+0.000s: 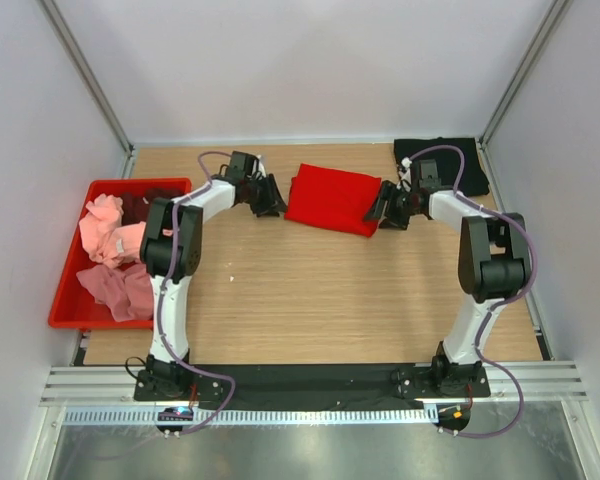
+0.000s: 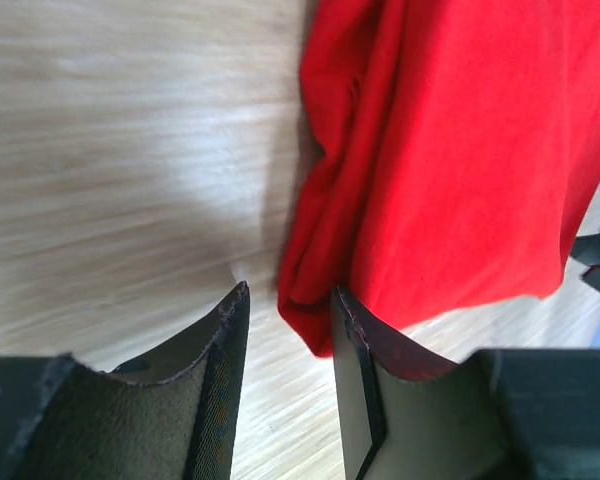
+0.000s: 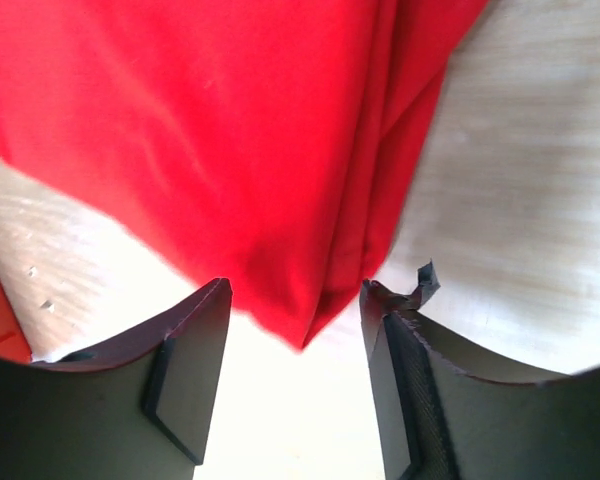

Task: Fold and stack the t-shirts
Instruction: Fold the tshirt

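A bright red t-shirt [image 1: 332, 198] lies folded into a rectangle on the wooden table at centre back. At its left edge is my left gripper [image 1: 270, 197], open. In the left wrist view its jaws [image 2: 290, 293] stand apart, and a folded corner of the red t-shirt [image 2: 460, 150] reaches between the tips, against the right finger [image 2: 355, 330]. My right gripper [image 1: 385, 208] is at the shirt's right edge, open. In the right wrist view a pointed corner of the red t-shirt [image 3: 210, 130] hangs between the tips of the right gripper [image 3: 295, 290], unclamped. A black t-shirt [image 1: 442, 160] lies at the back right.
A red plastic crate [image 1: 68, 290] stands at the table's left edge. It holds crumpled light pink [image 1: 105, 232], dusty rose [image 1: 120, 288] and dark maroon [image 1: 145, 205] shirts. White walls enclose the table at the back and sides. A black strip runs along the near edge.
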